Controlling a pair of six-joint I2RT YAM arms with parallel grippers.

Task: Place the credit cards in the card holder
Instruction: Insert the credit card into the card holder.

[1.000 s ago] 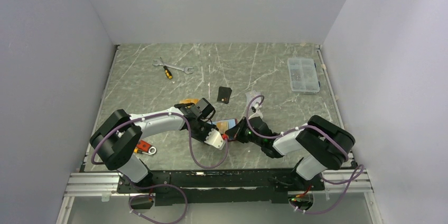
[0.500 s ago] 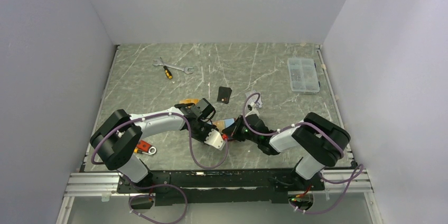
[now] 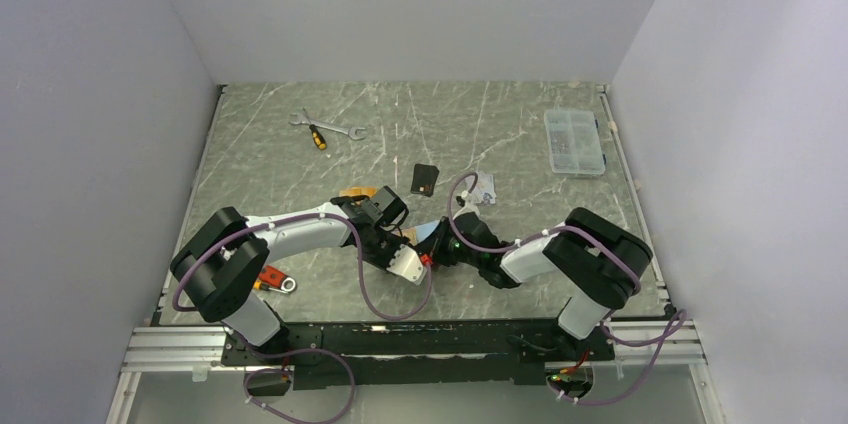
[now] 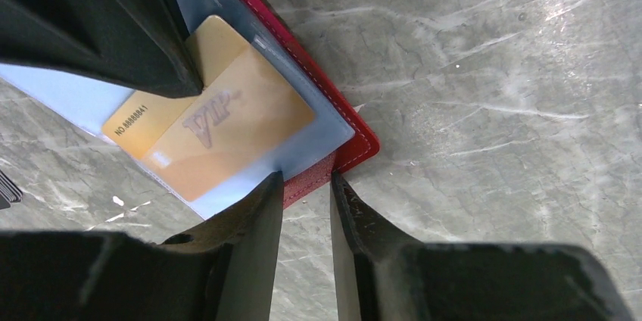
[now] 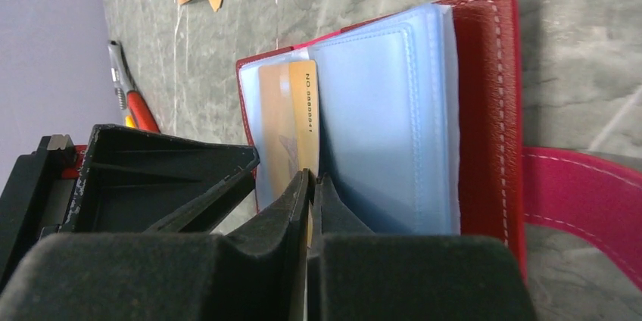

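The grey marbled table (image 3: 520, 114) carries both arms, which meet low over its near middle. A clear compartment box (image 3: 574, 141) sits well apart at the far right.

The card holder (image 5: 484, 109) lies open and flat between the two grippers. Its red stitched cover is underneath, its snap tab (image 5: 583, 185) sticks out to one side, and its clear sleeves (image 5: 386, 124) are fanned on top.

The left gripper (image 4: 306, 177) stands a little apart. One fingertip is on the clear plastic and the other at the cover's rim, with a strip of red cover showing in the narrow gap; it clamps nothing.

The right gripper (image 5: 312, 179) is closed tight on the end of a gold card (image 4: 227, 124). This card lies against the sleeve page, and how far under the plastic it sits I cannot tell. It reads "VIP" in raised script, and a corner line reads "NO." then a run of eights ending in 41.

Just beyond the left gripper lie a few orange cards (image 3: 357, 191), with a black card (image 3: 425, 179) near them. Its print is too small to read.

At the far left a wrench (image 3: 350, 131) and a screwdriver (image 3: 318, 139) lie crossed.
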